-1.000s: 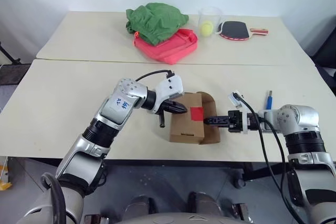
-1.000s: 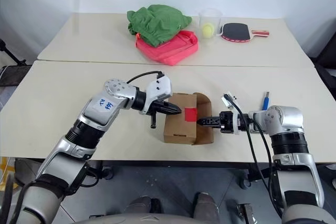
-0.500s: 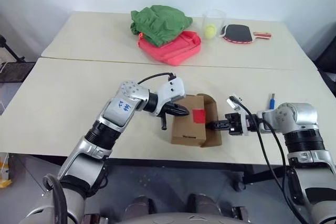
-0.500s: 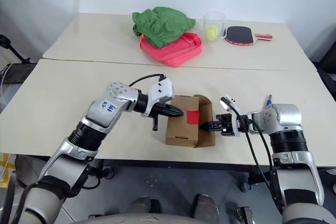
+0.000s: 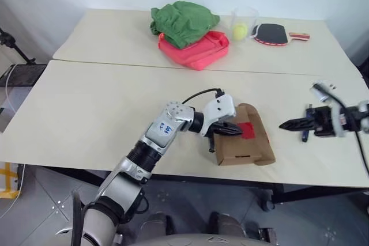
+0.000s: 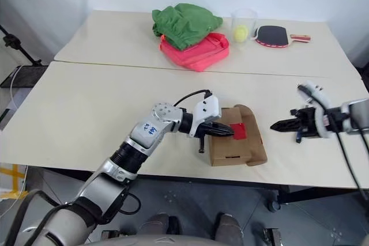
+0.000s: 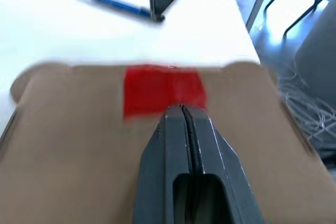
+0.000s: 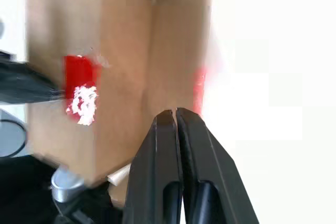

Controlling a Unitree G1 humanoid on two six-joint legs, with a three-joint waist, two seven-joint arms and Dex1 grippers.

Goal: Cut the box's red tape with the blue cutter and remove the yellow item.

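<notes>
Near the table's [image 5: 86, 84] front edge, the left gripper [image 5: 237, 132], fingers together and empty, rested on the box [image 5: 242, 148] beside the red tape [image 5: 248, 130], apparently steadying it, while the closed, empty right gripper [image 5: 283, 125] hung apart; the cutter [image 7: 113, 4] lay beyond.

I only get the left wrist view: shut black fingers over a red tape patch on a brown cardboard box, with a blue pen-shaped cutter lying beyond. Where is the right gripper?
Observer: The right gripper hangs over the table to the right of the small brown cardboard box, apart from it, shut on nothing.
Operator: Is the square red tape patch intact?
Observer: The right wrist view shows a white scuffed spot on it.
Operator: Anything else around?
Observer: On the far table, a crumpled green cloth lies on a pink-red bag.
</notes>
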